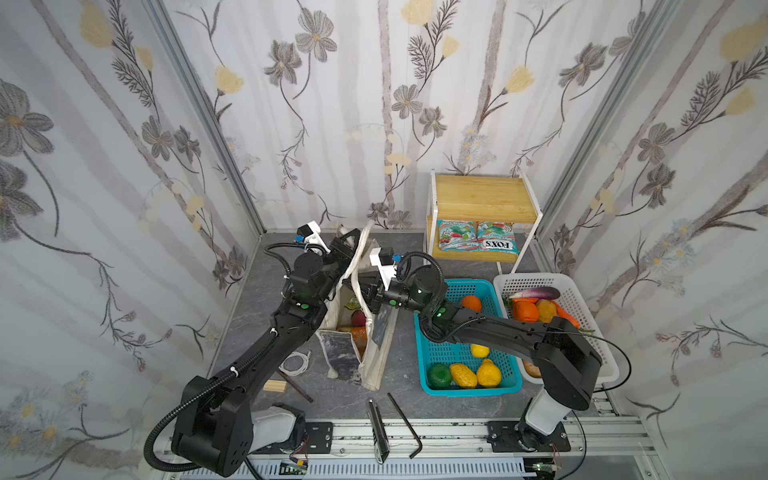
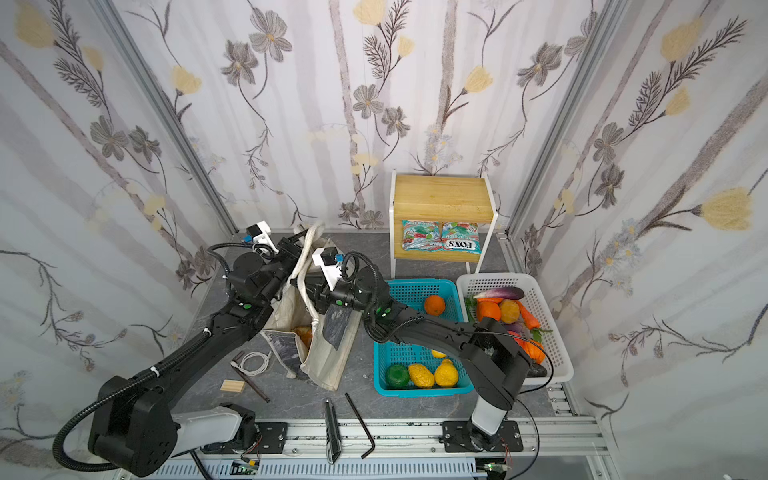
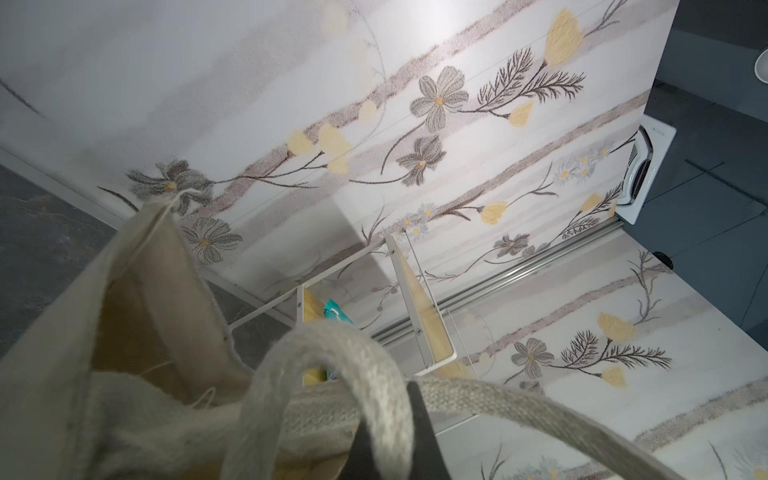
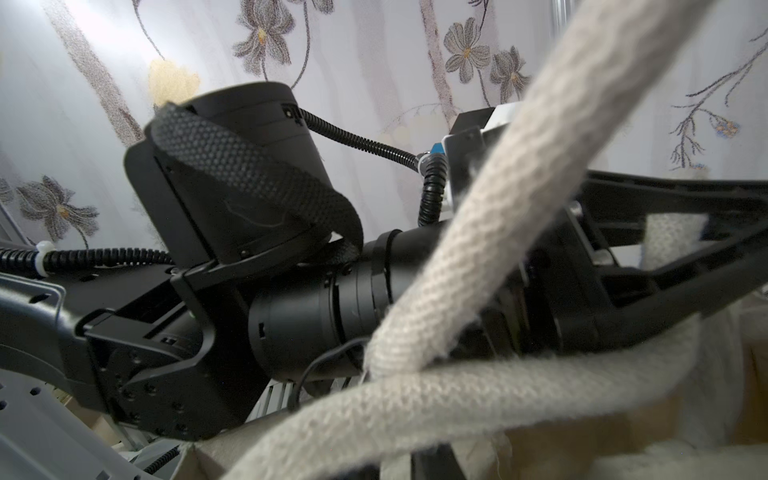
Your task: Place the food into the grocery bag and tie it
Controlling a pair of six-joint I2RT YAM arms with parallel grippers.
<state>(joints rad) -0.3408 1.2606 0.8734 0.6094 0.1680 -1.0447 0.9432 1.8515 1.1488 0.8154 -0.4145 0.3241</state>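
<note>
- Grocery bag (image 1: pixel 374 361) stood upright and open near the middle of the dark table (image 1: pixel 345 395), as both top views showed.
- Dragon fruit (image 1: pixel 358 318) and an orange snack packet (image 1: pixel 358 334) lay inside it, half hidden by the canvas. The rest of the food could not be made out.
- Left gripper (image 1: pixel 350 239) hung over the bag's 12 o'clock edge, clenched on a cream handle (image 1: pixel 362 249) that rose taut from the bag. In the right wrist view the strap sat between its fingers (image 4: pixel 665 189).
- Right gripper (image 1: pixel 360 291) reached in from 3 o'clock above the bag's mouth, fingers clenched. A second handle strap (image 4: pixel 498 390) crossed just over its finger (image 4: pixel 432 461); whether it was pinched could not be told.
- Teal basket (image 1: pixel 469 388) sat at the bag's 3 o'clock with an orange (image 1: pixel 471 303) and lumpy yellow fruits (image 1: pixel 476 374) in it.
- White basket (image 1: pixel 532 282) stood beyond it, also toward 3 o'clock, holding an eggplant (image 1: pixel 536 294) among other produce.
- Wooden shelf (image 1: pixel 482 199) stood at the bag's 1 o'clock, with two FOX'S packets (image 1: pixel 496 243) on its lower board.
- Coiled white cable (image 1: pixel 296 362) lay at the bag's 8 o'clock.
</note>
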